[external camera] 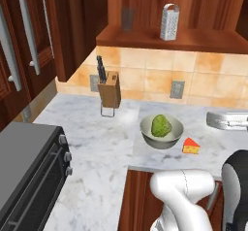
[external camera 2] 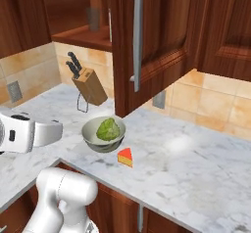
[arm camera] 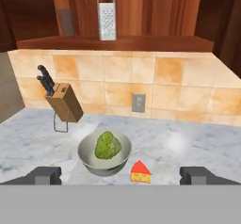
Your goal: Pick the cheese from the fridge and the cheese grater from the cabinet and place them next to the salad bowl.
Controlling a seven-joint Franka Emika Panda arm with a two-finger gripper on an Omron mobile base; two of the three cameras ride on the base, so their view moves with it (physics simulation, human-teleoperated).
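Closest to the viewer in the hand view, two dark fingertips (arm camera: 43,175) stand far apart at the bottom corners, so the tool (arm camera: 120,176) is wide open and holds nothing. It hangs above the marble table (arm camera: 197,145), a little back from the things. Going from the left, a wooden knife block (arm camera: 65,103) with black handles leans on its wire stand near the tiled wall. Next comes the salad bowl (arm camera: 89,159), grey and round, with a green lettuce head (arm camera: 107,145) inside. Just beside the bowl, on its right, the cheese (arm camera: 140,172) lies on the table, an orange wedge with a red side; I cannot tell if it touches the bowl. Higher up, on the open shelf of the cabinet (arm camera: 141,43), the cheese grater (arm camera: 107,17) stands upright, and a darker grey cup (arm camera: 68,22) is on its left. From the left base view, a dark oven (external camera: 29,167) sits at the far left of the table.
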